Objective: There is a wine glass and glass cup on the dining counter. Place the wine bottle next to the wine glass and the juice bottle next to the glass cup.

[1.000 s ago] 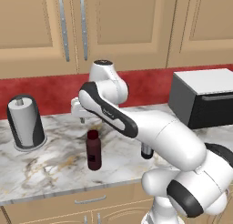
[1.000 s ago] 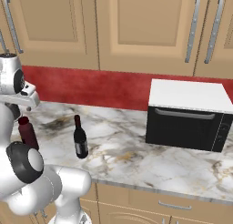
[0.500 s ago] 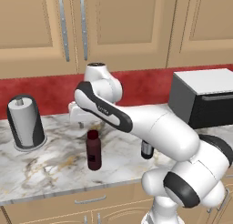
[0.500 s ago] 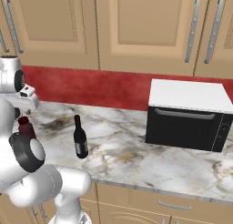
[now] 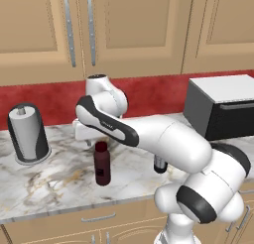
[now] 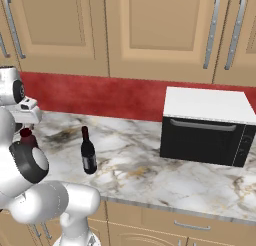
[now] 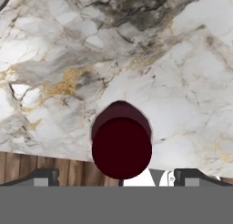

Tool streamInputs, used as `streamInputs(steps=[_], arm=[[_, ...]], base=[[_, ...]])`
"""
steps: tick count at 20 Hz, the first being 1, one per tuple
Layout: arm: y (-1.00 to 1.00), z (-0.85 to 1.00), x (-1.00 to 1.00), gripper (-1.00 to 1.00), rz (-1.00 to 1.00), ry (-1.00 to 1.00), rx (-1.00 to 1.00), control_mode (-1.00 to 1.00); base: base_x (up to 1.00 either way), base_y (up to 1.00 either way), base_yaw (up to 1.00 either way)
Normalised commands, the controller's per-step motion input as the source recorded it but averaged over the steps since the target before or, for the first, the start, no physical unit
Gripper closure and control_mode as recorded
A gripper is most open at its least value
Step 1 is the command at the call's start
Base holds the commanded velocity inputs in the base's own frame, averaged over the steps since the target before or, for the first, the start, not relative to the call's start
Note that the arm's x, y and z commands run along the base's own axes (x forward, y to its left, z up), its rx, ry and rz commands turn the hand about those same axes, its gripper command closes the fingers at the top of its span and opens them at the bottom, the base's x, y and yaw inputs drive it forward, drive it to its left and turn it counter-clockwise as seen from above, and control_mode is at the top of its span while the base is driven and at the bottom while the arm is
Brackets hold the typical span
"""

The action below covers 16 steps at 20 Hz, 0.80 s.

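The juice bottle (image 5: 102,163) stands on the marble wall counter (image 5: 59,183), right under the gripper (image 7: 116,175). The bottle could tip if the hand comes down a little off and a finger hits the wide cap (though it looks stubby and fairly stable). The fingers (image 7: 43,175) are spread wide, one each side of the cap, holding and touching nothing.

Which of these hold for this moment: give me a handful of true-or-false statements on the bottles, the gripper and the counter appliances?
1. The stubby dark maroon juice bottle stands upright on the marble wall counter. True.
2. The gripper is shut on the juice bottle. False: its fingertips stand wide apart above the cap.
3. The slim black wine bottle lies on its side. False: it stands upright.
4. A black microwave with a white top sits on the counter. True.
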Motion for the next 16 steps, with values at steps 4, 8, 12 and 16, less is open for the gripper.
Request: streamInputs(steps=[4, 8, 12, 16], arm=[[0.00, -0.21, 0.02, -1.00, 0.00, 0.05, 0.00, -1.00], [-0.01, -0.19, 0.00, -1.00, 0.00, 0.01, 0.00, -1.00], [0.00, -0.15, 0.00, -1.00, 0.00, 0.00, 0.00, -1.00], [0.00, -0.13, 0.02, -1.00, 0.00, 0.00, -0.01, -1.00]], base=[[0.00, 0.00, 0.00], [0.00, 0.00, 0.00], [0.00, 0.00, 0.00], [0.00, 0.00, 0.00]])
